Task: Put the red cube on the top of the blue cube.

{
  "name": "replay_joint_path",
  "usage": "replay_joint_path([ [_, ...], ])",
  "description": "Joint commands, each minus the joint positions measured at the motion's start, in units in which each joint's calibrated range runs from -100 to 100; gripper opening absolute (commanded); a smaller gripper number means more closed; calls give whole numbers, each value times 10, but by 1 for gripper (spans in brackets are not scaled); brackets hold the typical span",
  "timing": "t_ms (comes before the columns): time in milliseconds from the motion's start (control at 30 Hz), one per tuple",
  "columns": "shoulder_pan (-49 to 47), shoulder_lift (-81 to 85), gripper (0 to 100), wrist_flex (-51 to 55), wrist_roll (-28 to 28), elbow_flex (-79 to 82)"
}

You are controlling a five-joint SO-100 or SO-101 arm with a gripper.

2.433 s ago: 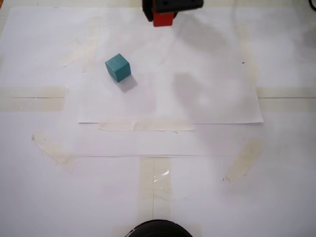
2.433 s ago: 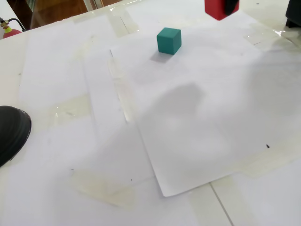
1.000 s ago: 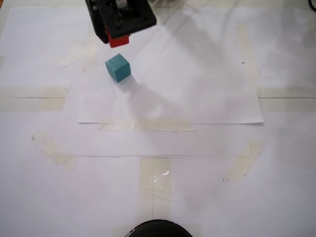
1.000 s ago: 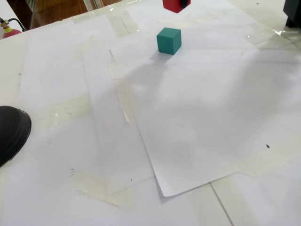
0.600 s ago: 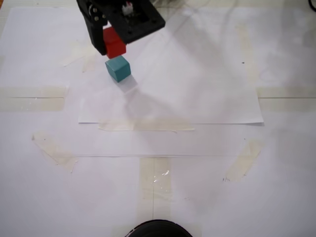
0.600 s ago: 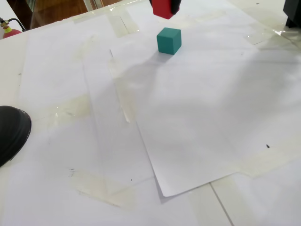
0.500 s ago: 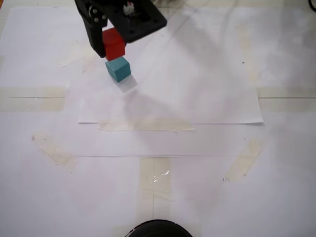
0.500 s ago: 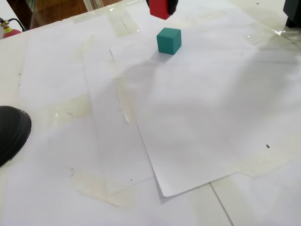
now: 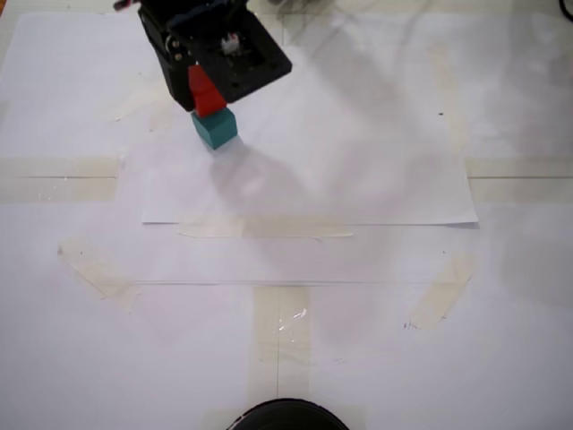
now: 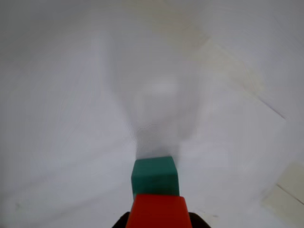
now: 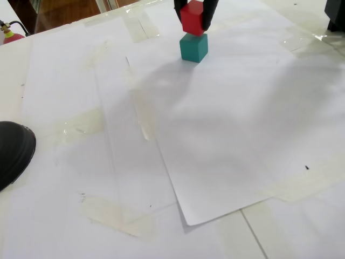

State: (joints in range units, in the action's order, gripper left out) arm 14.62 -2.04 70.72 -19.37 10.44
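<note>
The red cube [image 9: 206, 92] is held between the black fingers of my gripper [image 9: 207, 97], directly above the teal blue cube [image 9: 215, 128], which sits on white paper at the upper left of a fixed view. In another fixed view the red cube [image 11: 192, 18] sits tilted right at the top of the blue cube [image 11: 193, 47], with the gripper [image 11: 193, 19] shut on it. I cannot tell whether the two cubes touch. The wrist view shows the red cube [image 10: 158, 211] at the bottom edge with the blue cube [image 10: 155, 176] just beyond it.
White paper sheets [image 9: 358, 179] are taped over the table with beige tape strips [image 9: 279, 340]. A black rounded object [image 9: 286, 417] lies at the near edge, also seen at the left of another fixed view [image 11: 13, 151]. A dark object [image 11: 337, 13] stands at the top right.
</note>
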Motion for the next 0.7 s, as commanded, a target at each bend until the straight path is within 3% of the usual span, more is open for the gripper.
replay_joint_path([
  [0,1,38,10,-11,1,0],
  [667,-13,38,10,-39,-15,29],
])
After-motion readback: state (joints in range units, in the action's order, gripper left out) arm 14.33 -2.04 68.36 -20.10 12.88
